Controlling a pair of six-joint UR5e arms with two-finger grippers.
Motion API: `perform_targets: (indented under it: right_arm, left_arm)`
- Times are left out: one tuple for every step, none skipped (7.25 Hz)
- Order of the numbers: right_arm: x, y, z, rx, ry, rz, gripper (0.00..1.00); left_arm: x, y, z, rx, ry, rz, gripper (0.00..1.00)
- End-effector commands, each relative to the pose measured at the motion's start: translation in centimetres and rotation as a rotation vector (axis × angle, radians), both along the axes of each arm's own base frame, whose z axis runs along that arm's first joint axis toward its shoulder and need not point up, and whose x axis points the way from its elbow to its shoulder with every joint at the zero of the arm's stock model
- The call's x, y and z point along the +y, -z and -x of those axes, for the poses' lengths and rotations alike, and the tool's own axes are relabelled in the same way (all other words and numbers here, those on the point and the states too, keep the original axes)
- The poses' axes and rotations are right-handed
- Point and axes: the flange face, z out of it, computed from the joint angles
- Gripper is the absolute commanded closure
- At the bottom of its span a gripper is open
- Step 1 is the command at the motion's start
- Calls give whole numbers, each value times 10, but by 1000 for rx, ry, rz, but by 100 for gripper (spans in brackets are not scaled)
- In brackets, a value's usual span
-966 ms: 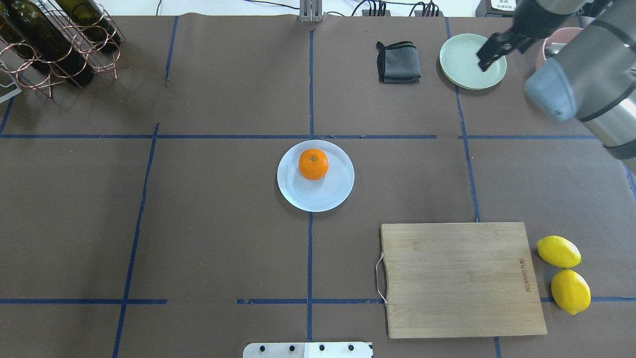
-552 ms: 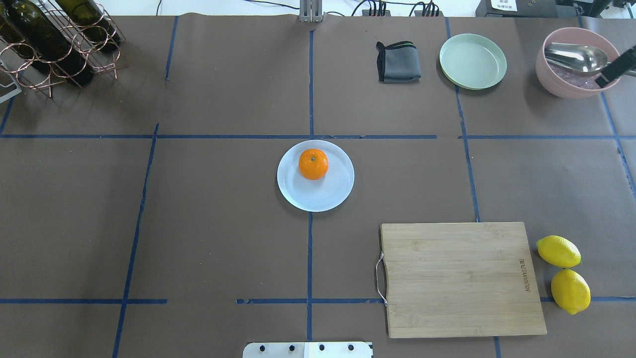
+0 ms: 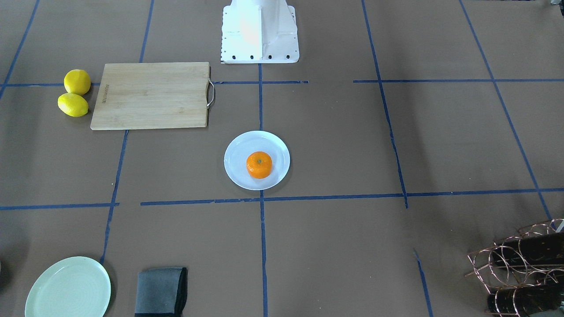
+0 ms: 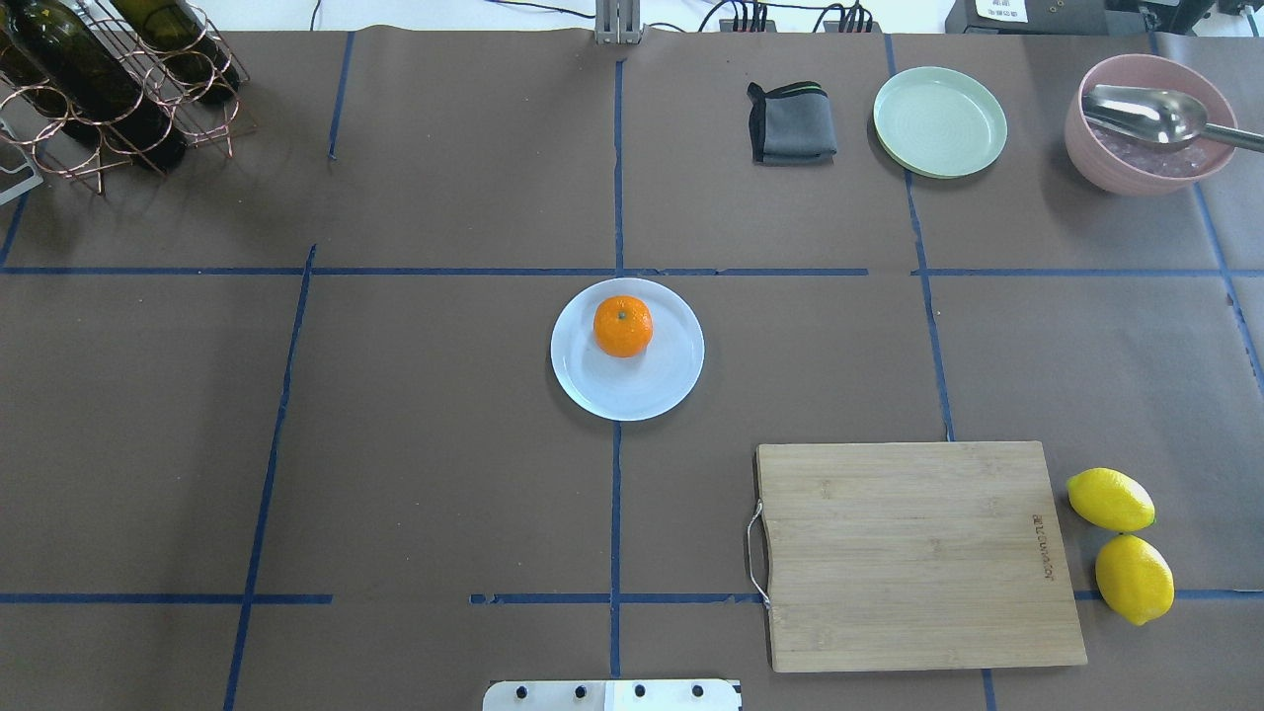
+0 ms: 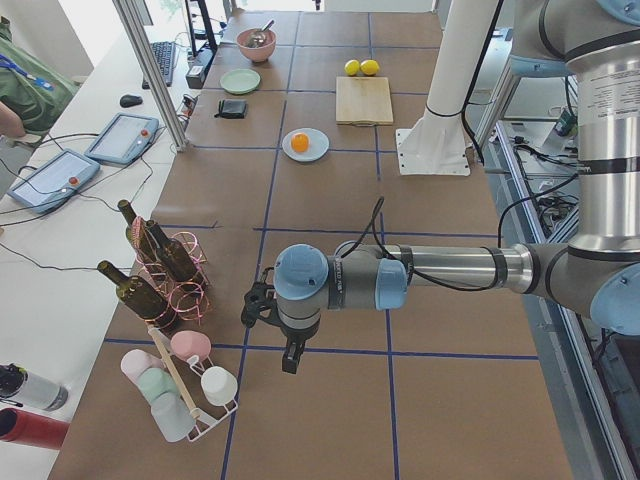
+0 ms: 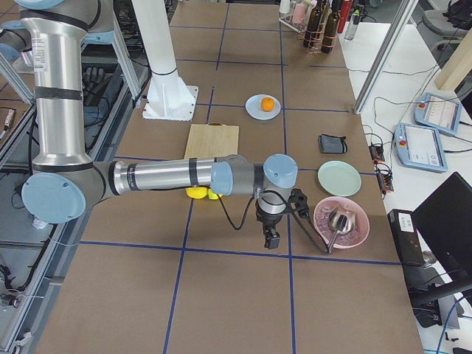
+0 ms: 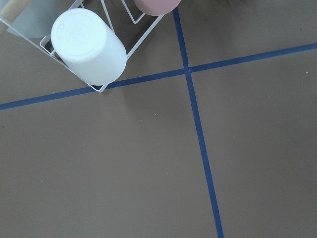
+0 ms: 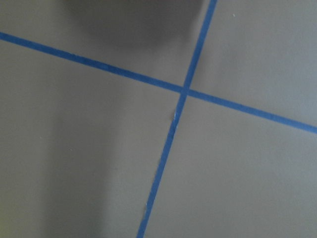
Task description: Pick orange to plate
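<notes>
The orange (image 4: 623,326) sits on the pale bluish-white plate (image 4: 632,400) at the table's centre, toward the plate's far half; it also shows in the front view as the orange (image 3: 259,164) on the plate (image 3: 238,152). No gripper is near it. My left gripper (image 5: 290,358) hangs over the table's left end by the bottle rack, seen only in the left side view; I cannot tell if it is open or shut. My right gripper (image 6: 271,240) hangs at the right end beside the pink bowl, seen only in the right side view; its state is likewise unclear.
A wooden cutting board (image 4: 918,553) and two lemons (image 4: 1121,543) lie near right. A folded grey cloth (image 4: 790,123), a light green plate (image 4: 940,120) and a pink bowl with a spoon (image 4: 1145,123) stand far right. A wine rack (image 4: 109,79) stands far left.
The right arm, over the green plate a second ago, has swung off to the right and left the overhead view. The orange and plate have not moved.
</notes>
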Motion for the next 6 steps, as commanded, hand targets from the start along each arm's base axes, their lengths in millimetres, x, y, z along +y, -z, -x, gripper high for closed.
perform_targets:
  right_arm:
    - [16, -15, -12, -26, -36, 44, 0]
    - [17, -21, -10, -50, -39, 62, 0]
    - [18, -21, -10, -54, -38, 62, 0]
    - [18, -20, -10, -54, -37, 58, 0]
    - [19, -19, -10, -52, -36, 55, 0]
    - [18, -18, -10, -54, -36, 52, 0]
  left_arm:
    - [1, -1, 0, -1, 1, 7, 0]
    - [1, -1, -2, -1, -4, 7, 0]
    - [-2, 0, -11, -4, -24, 5, 0]
    - [-4, 1, -15, -8, -35, 4, 0]
    - [-4, 0, -16, -7, -36, 5, 0]
    - [-3, -1, -16, -6, -38, 7, 0]
